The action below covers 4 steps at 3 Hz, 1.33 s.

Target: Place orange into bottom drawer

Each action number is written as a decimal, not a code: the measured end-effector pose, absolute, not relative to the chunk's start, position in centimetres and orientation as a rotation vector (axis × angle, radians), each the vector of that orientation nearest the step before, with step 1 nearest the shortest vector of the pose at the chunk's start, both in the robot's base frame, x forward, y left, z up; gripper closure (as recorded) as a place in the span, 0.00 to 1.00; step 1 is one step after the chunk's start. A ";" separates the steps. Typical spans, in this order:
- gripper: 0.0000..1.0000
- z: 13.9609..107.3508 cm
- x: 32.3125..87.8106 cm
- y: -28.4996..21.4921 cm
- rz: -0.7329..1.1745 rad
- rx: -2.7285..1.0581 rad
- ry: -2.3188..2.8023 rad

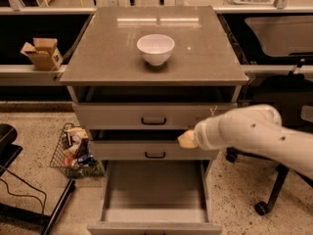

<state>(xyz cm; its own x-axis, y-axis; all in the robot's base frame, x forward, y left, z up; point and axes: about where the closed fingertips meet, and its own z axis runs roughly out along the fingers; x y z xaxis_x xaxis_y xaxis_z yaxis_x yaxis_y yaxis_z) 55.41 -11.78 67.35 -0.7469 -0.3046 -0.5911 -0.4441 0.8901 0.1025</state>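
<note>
The bottom drawer of the grey cabinet is pulled open toward me, and its flat grey floor shows nothing in it. My white arm reaches in from the right. The gripper, a pale yellowish tip, is in front of the right part of the middle drawer, just above the open drawer's back right corner. No orange shows in this view. It may be hidden at the gripper's tip.
A white bowl stands on the cabinet top. The top drawer is closed. A wire basket of items sits on the floor at the left, a cardboard box lies on the left shelf, and a chair base stands at the right.
</note>
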 end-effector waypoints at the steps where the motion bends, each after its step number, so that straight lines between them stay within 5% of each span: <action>1: 1.00 63.4 52.8 -11.7 0.335 -0.497 2.514; 4: 1.00 54.3 56.3 -9.2 0.406 -0.542 2.579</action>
